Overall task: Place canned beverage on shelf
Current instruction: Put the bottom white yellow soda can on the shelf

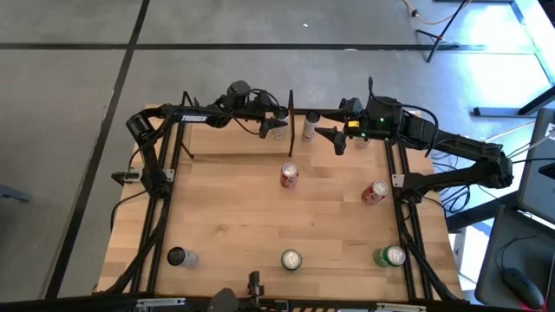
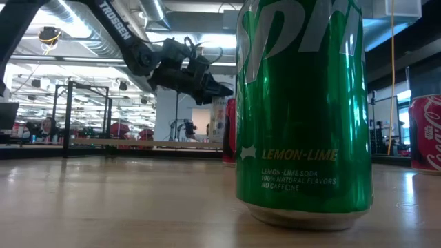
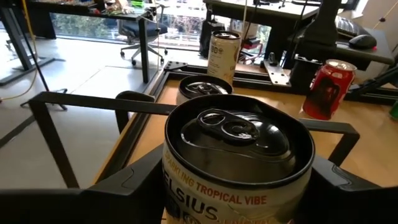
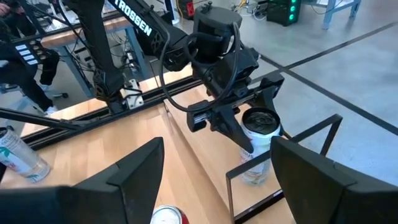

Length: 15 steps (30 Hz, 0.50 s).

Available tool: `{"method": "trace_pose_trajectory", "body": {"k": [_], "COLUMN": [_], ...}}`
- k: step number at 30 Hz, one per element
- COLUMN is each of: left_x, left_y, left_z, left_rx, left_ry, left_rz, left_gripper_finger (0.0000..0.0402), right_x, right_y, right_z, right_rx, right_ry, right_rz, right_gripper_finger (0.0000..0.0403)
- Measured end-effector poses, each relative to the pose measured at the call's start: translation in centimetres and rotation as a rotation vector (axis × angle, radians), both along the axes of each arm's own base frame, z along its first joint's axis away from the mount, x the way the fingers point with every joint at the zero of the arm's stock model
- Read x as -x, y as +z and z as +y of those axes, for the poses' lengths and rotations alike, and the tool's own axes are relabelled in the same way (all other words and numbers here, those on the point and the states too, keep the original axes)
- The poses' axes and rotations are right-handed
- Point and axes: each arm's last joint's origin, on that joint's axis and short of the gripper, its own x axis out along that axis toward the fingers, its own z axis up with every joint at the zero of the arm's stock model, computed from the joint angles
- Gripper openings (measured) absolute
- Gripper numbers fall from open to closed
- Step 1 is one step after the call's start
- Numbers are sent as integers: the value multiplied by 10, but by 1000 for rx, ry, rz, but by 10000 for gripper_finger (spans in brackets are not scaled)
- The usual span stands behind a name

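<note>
Overhead, tabletop-level and two wrist cameras, all sharing the shelf (image 1: 238, 146).

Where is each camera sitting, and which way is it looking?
High view: above, looking straight down on the table, both arms and the shelf.
Low view: at tabletop height, behind a green can; one arm hangs above.
Left wrist view: over the left gripper, shut on the Celsius can.
Right wrist view: past the right gripper, open.
Both wrist views show the Celsius can.

Green lemon-lime can (image 2: 303, 110), red cola can (image 3: 327, 89), light-wood shelf (image 4: 205, 152).
</note>
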Motion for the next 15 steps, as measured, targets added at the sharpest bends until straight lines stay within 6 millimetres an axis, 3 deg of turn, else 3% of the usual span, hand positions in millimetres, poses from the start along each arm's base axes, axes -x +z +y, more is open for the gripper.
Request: {"method": "trace_pose_trajectory", "body": {"k": [6, 15], "left_x": [-3, -10], "left_y": [0, 1], "left_z": [-4, -12], "left_rx": [18, 5], "left_ry": [34, 25], "left_rz": [4, 3], "left_gripper_finger": [263, 334], "right_x": [0, 2], "right_y": [-1, -2], "right_z": [0, -3], "right_rx": [-21, -17], "right_ry": [-6, -117], "right_rz": [8, 12], "right_gripper_finger": [278, 278]}}
